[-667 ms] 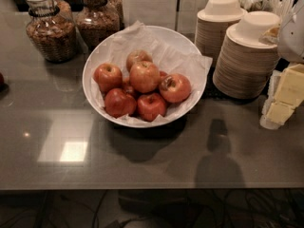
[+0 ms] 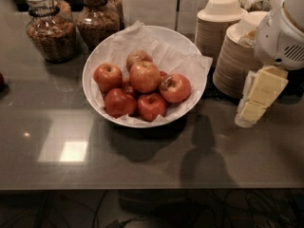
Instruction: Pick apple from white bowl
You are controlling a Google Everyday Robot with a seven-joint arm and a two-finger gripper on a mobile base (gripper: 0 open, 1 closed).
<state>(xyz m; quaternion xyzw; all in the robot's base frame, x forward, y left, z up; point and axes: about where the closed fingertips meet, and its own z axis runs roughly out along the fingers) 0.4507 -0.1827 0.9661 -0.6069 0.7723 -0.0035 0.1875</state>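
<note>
The gripper (image 2: 254,106) had come a little leftward into view since the earlier frame, and more of its white housing showed at the right edge. It hung well above the table (image 2: 142,160), just right of the white bowl (image 2: 86,87) and in front of the 2 stacks of paper bowls (image 2: 235,63). Whether its fingers were apart or together could not be told. It was apart from the fruit. The apple (image 2: 145,76), the largest and palest one, sat on top in the middle of the white bowl, on crumpled paper (image 2: 156,46) and ringed by smaller red apples (image 2: 119,102). Behind the bowl to the left stood 2 glass jars (image 2: 50,30).
</note>
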